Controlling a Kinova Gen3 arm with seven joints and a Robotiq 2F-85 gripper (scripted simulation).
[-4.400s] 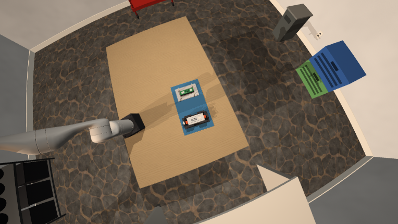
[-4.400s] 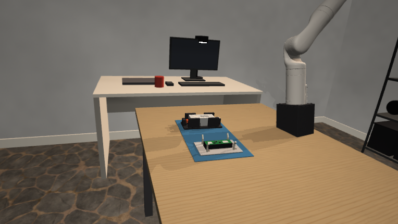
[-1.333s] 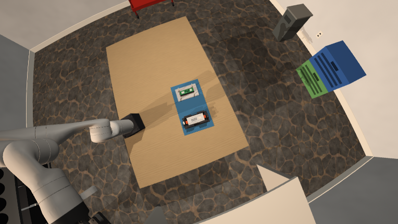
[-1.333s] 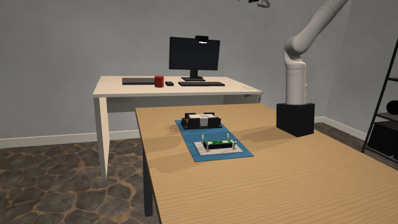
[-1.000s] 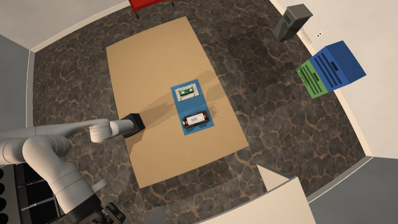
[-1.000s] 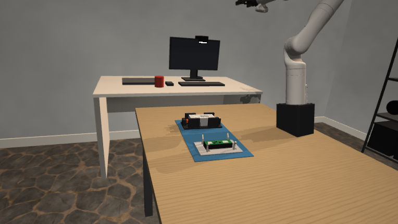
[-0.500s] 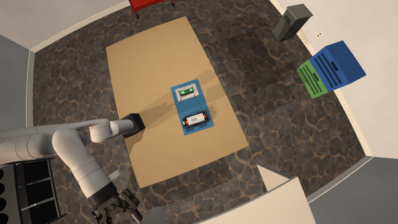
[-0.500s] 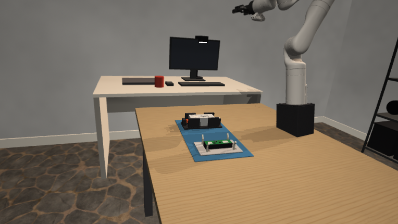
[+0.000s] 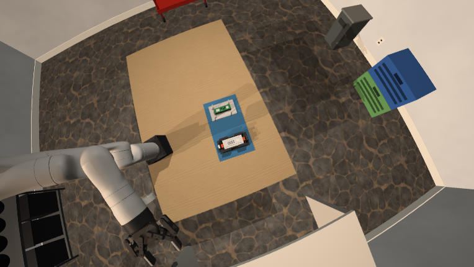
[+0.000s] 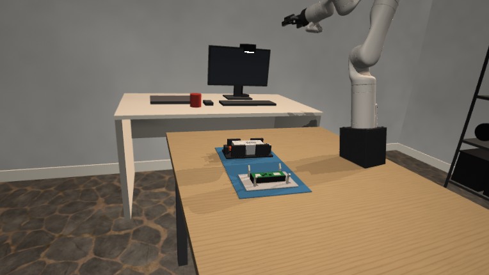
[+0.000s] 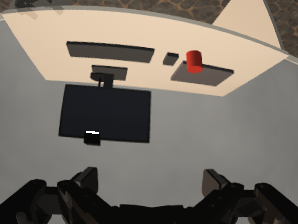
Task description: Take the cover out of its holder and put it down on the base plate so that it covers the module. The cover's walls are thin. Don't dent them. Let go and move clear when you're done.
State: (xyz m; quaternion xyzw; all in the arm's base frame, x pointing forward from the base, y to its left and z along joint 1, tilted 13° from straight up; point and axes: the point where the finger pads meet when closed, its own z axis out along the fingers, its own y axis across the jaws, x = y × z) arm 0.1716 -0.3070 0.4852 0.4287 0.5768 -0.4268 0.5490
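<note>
The white cover (image 9: 232, 142) sits in its black holder (image 9: 233, 143) on a blue mat (image 9: 228, 127) on the wooden table; both also show in the exterior view, the cover (image 10: 248, 144) in the holder (image 10: 248, 149). The green module (image 9: 221, 108) lies on the grey base plate (image 9: 223, 109) with posts at its corners, farther along the mat; the exterior view shows the module (image 10: 267, 176) on the plate (image 10: 267, 181). My gripper (image 9: 153, 240) (image 10: 288, 19) is open and empty, high up and far from the table. In the wrist view its fingers frame only a distant desk.
The arm's black pedestal (image 9: 159, 149) stands on the table edge. A white desk (image 10: 212, 105) carries a monitor (image 10: 238, 66), a keyboard (image 10: 247, 102) and a red cup (image 10: 195, 100). A black shelf (image 9: 41, 225) stands beside the arm.
</note>
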